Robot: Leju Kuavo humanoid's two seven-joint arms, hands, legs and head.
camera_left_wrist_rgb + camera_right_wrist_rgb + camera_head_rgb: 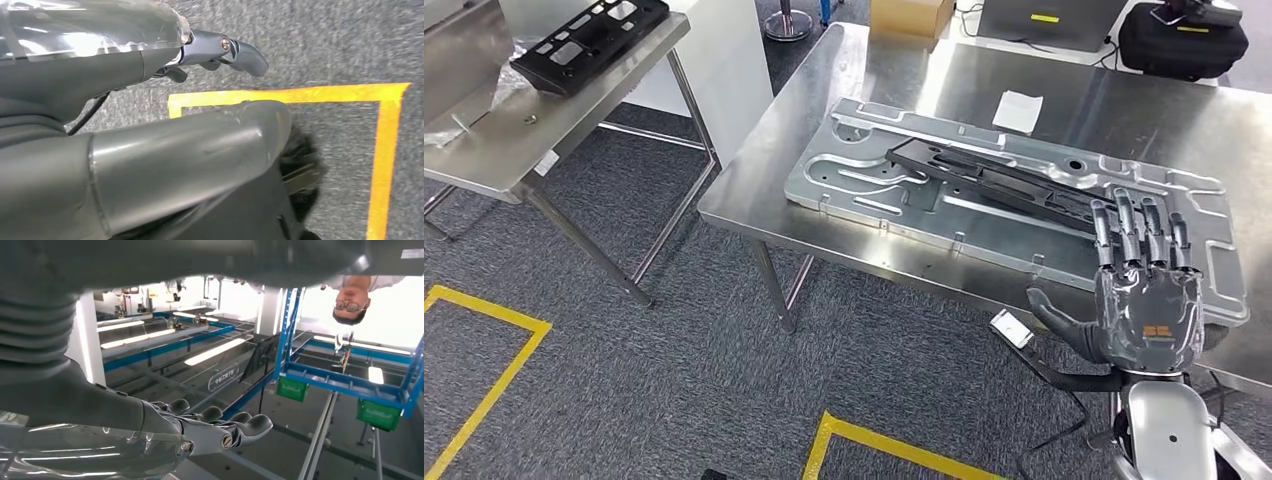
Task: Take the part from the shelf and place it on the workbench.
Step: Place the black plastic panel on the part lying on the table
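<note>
A long black part point(994, 180) lies slantwise on a stamped silver plate point(864, 190) on the steel workbench point(754, 190). My right hand point(1146, 290) is raised at the bench's near right edge, back towards me, fingers stretched out and apart, holding nothing. Its fingertips point(1136, 208) hover by the black part's right end. In the right wrist view the right hand point(220, 432) is likewise extended and empty. My left hand point(220, 50) hangs low over the carpet, thumb straight, with nothing in it. A second black frame part point(589, 40) rests on the steel table point(524, 140) at the far left.
A white paper point(1018, 110) lies on the bench behind the plate, with a black bag point(1182, 40) and a cardboard box point(911, 15) beyond. Yellow tape point(484, 390) marks the carpet. A person point(355, 295) stands past blue racks point(345, 380).
</note>
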